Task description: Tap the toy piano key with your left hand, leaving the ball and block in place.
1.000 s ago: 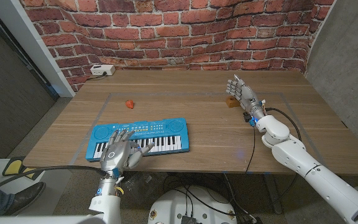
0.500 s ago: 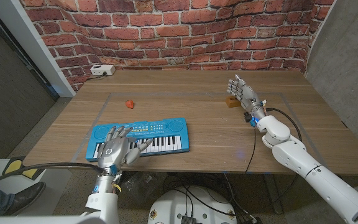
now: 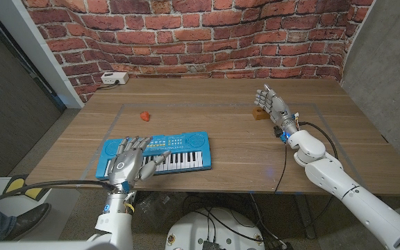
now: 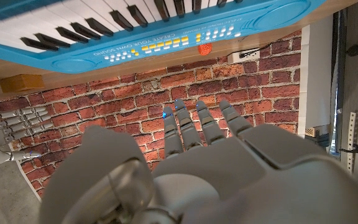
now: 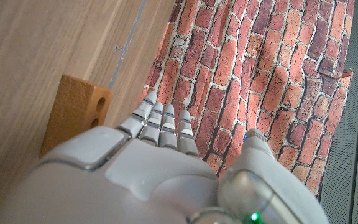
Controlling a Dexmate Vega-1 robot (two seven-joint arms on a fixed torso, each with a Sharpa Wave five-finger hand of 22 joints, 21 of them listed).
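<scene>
Piano sits lower left; left hand hangs over its keys, fingers spread wide, not touching, ready to tap.

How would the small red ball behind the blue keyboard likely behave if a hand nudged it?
The small red ball would probably roll: it looks round and sits loose on the bare wooden table, apart from the blue toy keyboard. It seems light for its size. Its surface looks bumpy, so perhaps it stops soon.
</scene>
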